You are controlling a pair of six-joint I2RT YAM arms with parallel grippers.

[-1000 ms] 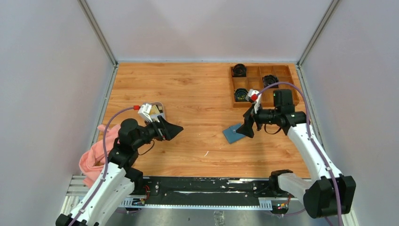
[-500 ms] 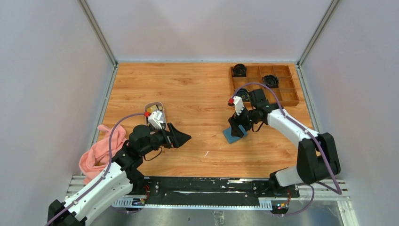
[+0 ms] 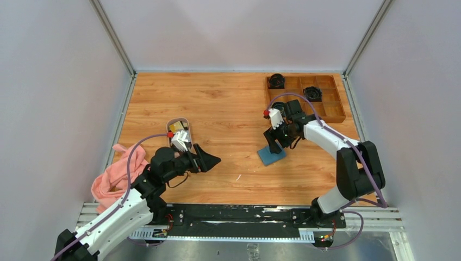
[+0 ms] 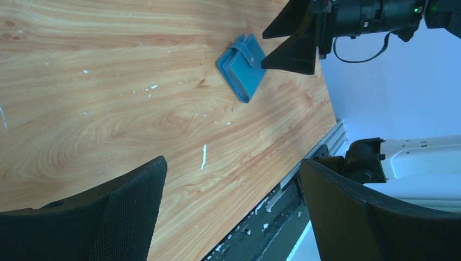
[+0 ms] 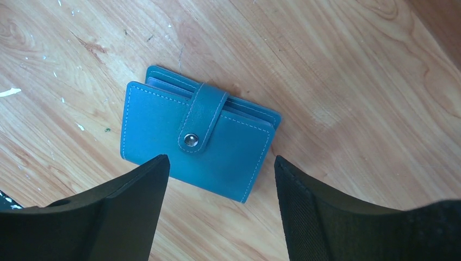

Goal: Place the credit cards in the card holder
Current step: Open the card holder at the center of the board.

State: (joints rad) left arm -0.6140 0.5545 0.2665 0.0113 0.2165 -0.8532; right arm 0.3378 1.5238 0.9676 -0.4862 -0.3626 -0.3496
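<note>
The card holder [image 5: 198,141] is a teal-blue wallet lying flat on the wooden table, folded shut with its strap snapped. It also shows in the top view as the card holder [image 3: 270,155] and in the left wrist view as the card holder [image 4: 243,66]. My right gripper [image 5: 220,163] hovers just over its near edge, open, with nothing between the fingers; in the top view the right gripper [image 3: 275,145] points down at it. The yellowish credit cards [image 3: 176,129] lie in a small white oval dish [image 3: 186,121]. My left gripper [image 3: 210,160] is open and empty, right of the dish.
A brown wooden compartment tray [image 3: 326,112] with dark round items stands at the back right, close behind the right arm. A pink cloth [image 3: 113,178] lies at the left edge beside the left arm. A small white scrap [image 3: 238,177] lies on the table.
The right arm came down and turned its gripper down over the card holder, its jaws narrowing a little. The left gripper moved right and nearer, off the dish, then held still.
</note>
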